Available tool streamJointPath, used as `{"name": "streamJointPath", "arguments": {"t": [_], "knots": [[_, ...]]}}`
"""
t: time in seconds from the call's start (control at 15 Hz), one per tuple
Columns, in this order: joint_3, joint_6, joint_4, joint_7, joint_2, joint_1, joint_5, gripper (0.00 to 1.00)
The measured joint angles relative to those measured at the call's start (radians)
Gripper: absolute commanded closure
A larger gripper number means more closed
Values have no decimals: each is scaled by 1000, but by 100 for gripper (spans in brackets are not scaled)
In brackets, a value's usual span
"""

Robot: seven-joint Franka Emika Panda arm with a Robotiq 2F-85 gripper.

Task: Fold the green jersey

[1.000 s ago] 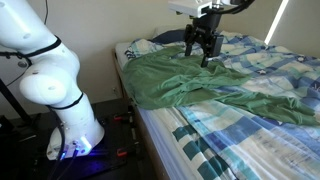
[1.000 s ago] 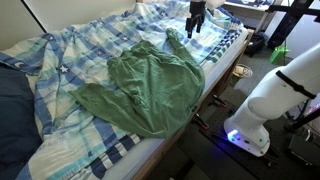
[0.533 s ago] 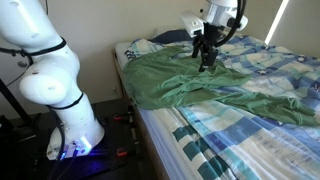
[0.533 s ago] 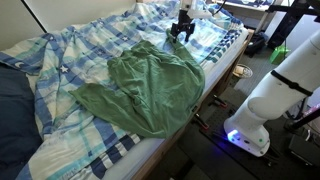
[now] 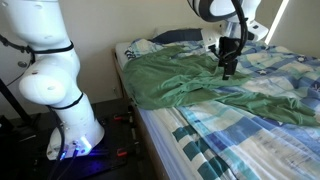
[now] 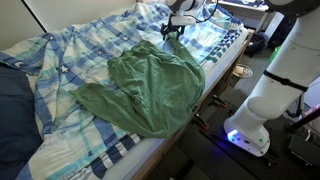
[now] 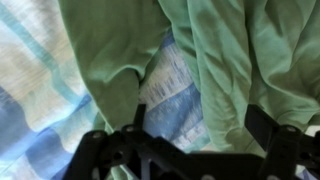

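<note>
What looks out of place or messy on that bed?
The green jersey lies rumpled and askew across the checked bedcover, one side reaching the edge of the bed. In the wrist view a fold gapes, showing bedcover beneath. Nothing looks spilled or torn.

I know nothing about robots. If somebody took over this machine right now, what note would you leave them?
Gripper: open and empty, pointing down over one end of the green jersey. I cannot tell whether it touches the cloth.
Green jersey: spread out and rumpled on the checked bedcover, along the bed's edge nearest the robot's base.
Done: no fold is visible yet.
Left: grasp an edge and fold the jersey over.
</note>
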Motion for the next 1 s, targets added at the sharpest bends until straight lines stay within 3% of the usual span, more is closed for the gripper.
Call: {"name": "streamJointPath", "arguments": {"t": [0.47, 1.0], "knots": [[-18, 19, 149, 173, 95, -52, -124, 0], [-35, 19, 258, 257, 228, -78, -137, 0]]}}
